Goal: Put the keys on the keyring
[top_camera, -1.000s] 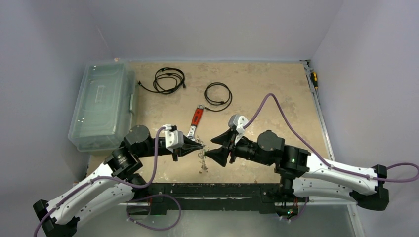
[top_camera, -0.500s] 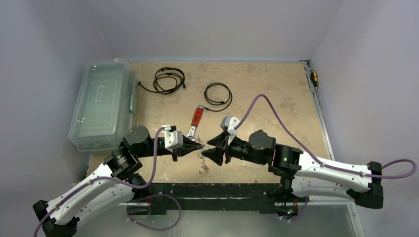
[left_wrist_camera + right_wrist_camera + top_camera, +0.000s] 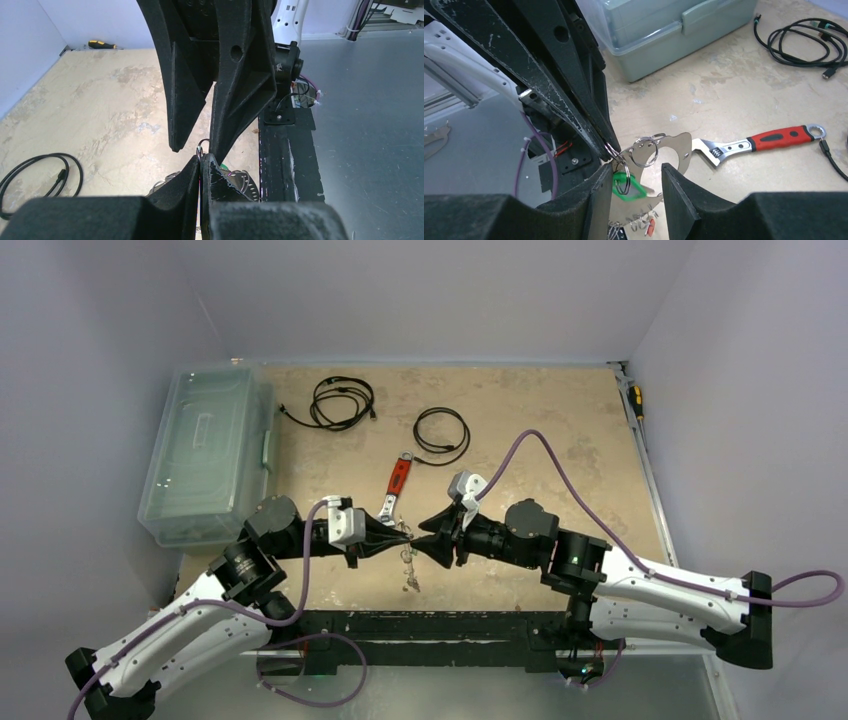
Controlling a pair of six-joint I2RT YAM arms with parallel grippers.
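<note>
The keyring [image 3: 681, 150] is a flat silvery crescent with holes and small split rings, hanging above the table between the two arms. My left gripper [image 3: 201, 159] is shut on one small ring at its top. A green-headed key [image 3: 626, 189] hangs from a ring, and a red-headed key [image 3: 650, 225] dangles lower. My right gripper [image 3: 639, 200] faces the left one with jaws apart on either side of the green key and the crescent. In the top view the two grippers [image 3: 403, 533] [image 3: 425, 540] meet tip to tip, with the keyring [image 3: 408, 565] hanging below.
A red-handled wrench [image 3: 397, 480] lies just behind the grippers. Two black coiled cables [image 3: 342, 400] [image 3: 442, 435] rest further back. A translucent lidded box [image 3: 205, 455] stands at the left edge. A screwdriver [image 3: 634, 400] lies along the right wall.
The right gripper has moved left onto the hanging keyring and its jaws have narrowed. The left gripper has stayed shut and shifted slightly.
</note>
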